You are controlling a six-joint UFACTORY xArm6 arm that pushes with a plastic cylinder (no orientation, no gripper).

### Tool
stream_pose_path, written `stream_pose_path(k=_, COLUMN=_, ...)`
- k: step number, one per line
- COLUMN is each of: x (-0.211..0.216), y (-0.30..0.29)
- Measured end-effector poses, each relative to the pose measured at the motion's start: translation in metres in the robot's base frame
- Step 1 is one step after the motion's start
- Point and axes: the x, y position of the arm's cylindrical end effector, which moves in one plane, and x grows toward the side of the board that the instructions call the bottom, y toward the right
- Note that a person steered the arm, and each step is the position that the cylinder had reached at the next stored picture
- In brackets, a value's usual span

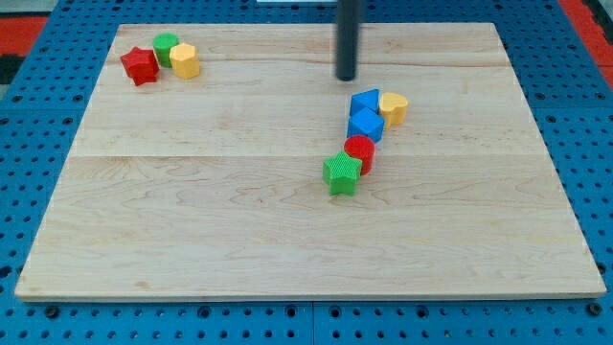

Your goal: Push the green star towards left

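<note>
The green star [342, 173] sits near the centre of the wooden board [192, 220], touching the red cylinder [360, 150] at its upper right. My tip [346, 78] is a bare rod — no jaws to open or close — and stands well above the star, toward the view's top, just above the two blue blocks [365, 114] and the yellow heart [394, 107]. No contact is made; judged from this, the leftward push is not yet begun — the tip must first reach the star's right side.

Single view, raised above the counter [287, 240] and tilted down from beyond its near long edge, facing the far edge. Set back enough to take in all four corners, far edge narrower than near one. Blue perforated floor [29, 144] visible around every side.
</note>
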Motion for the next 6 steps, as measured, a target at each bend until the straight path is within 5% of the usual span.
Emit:
stream_pose_path(k=1, x=0.03, y=0.055)
stream_pose_path(k=4, x=0.168, y=-0.003)
stream_pose_path(k=6, x=0.164, y=-0.092)
